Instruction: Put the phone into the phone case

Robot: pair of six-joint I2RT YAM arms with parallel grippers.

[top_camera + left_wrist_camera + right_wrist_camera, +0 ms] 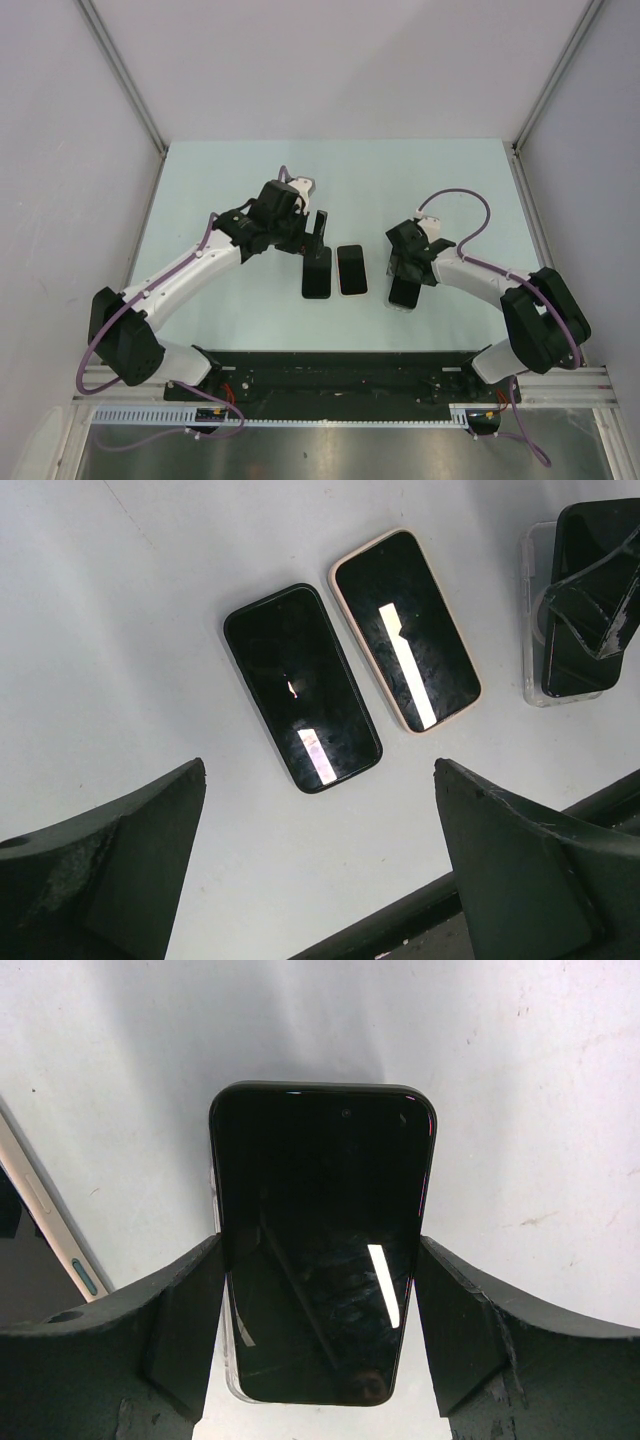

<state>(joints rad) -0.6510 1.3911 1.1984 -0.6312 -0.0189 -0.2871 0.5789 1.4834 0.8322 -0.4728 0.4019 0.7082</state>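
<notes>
right wrist view: the phone sits between the fingers of the right gripper, both pads pressed on its long sides, so the gripper is clamped on it. the phone lies over the clear case. in the left wrist view a strip of the case shows along one side and one end, so it looks offset and not yet seated, though i cannot tell whether any edge has caught.

the risk, as i judge it, is pushing down while offset: one corner could ride on the case's lip, the case could skid on the table, or the phone could tip out of the pinch.

left of the case lie a cased phone and, beyond it, a bare phone. the left gripper hovers wide open above the bare phone, holding nothing and well apart from the case, so nothing braces the case.
</notes>
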